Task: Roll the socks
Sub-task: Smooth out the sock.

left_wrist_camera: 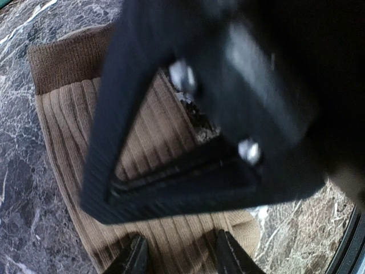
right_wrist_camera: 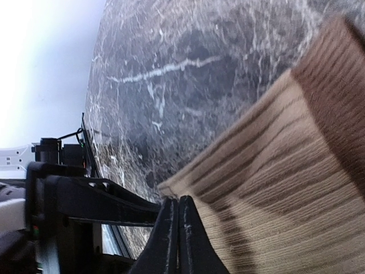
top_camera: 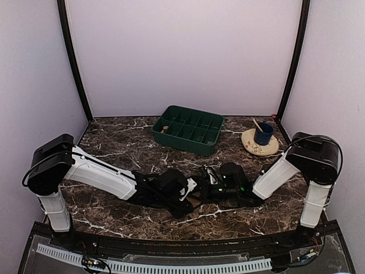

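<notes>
A tan ribbed sock [left_wrist_camera: 68, 131] with a dark brown cuff [left_wrist_camera: 63, 63] lies flat on the marble table. In the top view both arms meet over it mid-table and hide it. My left gripper [left_wrist_camera: 182, 258] is open, its two fingers [left_wrist_camera: 134, 257] pressing down on the sock's toe end with flat fabric between them. My right gripper [right_wrist_camera: 178, 201] is shut, its tips pinching the sock's [right_wrist_camera: 274, 171] pale edge. In the left wrist view its black body [left_wrist_camera: 188, 171] crosses above the sock. I see only this one sock.
A green compartment tray [top_camera: 188, 130] stands at the back middle. A tan plate [top_camera: 255, 147] with a blue cup [top_camera: 263, 134] sits at the back right. The left gripper [top_camera: 183, 191] and the right gripper [top_camera: 210, 181] nearly touch. Walls close in the table's sides.
</notes>
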